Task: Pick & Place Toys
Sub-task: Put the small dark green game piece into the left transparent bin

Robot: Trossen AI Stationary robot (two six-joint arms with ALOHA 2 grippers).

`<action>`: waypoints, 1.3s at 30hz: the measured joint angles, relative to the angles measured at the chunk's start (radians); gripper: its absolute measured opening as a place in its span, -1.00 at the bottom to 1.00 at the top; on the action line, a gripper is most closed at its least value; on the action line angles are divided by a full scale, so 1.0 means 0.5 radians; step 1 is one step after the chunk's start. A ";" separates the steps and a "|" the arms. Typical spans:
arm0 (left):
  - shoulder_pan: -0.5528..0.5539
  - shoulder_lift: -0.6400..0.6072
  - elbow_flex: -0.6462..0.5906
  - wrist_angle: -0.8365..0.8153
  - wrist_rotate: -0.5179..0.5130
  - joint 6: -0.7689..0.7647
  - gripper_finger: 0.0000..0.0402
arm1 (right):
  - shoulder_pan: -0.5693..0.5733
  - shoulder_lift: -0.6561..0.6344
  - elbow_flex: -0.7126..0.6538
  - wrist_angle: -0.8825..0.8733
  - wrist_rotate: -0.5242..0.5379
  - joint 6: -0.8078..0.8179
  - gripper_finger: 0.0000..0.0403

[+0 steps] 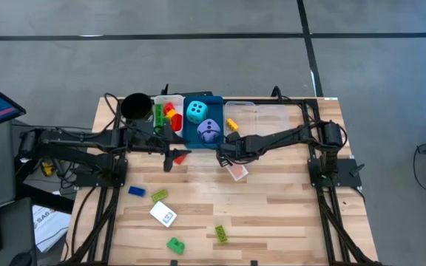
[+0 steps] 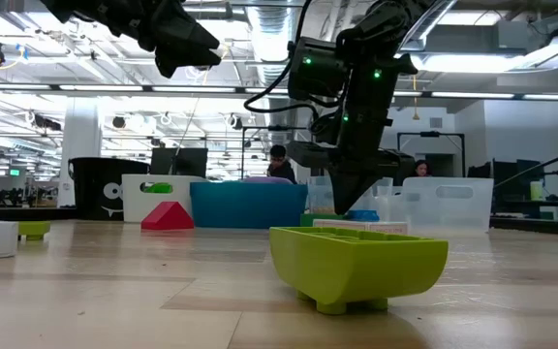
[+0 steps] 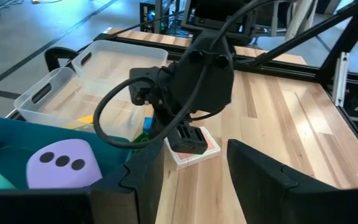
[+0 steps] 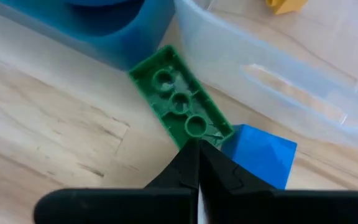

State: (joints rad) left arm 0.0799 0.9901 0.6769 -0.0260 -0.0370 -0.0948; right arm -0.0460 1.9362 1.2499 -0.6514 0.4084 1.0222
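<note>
Right now I see my right pincer (image 4: 197, 163) pinched fully together with nothing in it, its tips low over the desk (image 1: 272, 214). Just ahead of them lies a green brick (image 4: 178, 104) upside down, touching a blue brick (image 4: 260, 155), both against the clear tray (image 4: 278, 68). My left pincer (image 3: 191, 180) stands partly open and empty, raised beside the blue tray (image 1: 203, 103) holding the purple die (image 3: 64, 163).

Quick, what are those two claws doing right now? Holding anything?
Left gripper: open, holding nothing.
Right gripper: shut, empty, tips by a green brick.
</note>
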 joint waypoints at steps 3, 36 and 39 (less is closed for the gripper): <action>-0.026 0.000 0.000 0.006 0.000 0.000 -0.17 | 0.003 -0.002 0.000 0.000 -0.035 -0.001 -1.00; -0.049 0.000 0.000 0.102 0.000 -0.044 -0.17 | 0.278 -0.002 0.000 0.110 -0.024 -0.001 -1.00; -0.049 0.000 0.000 0.102 0.000 -0.044 -0.17 | 0.270 -0.002 0.000 0.109 0.111 -0.001 -1.00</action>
State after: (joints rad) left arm 0.0551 0.9901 0.6770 0.0251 -0.0372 -0.1169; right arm 0.0890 1.9354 1.2499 -0.5967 0.4638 1.0218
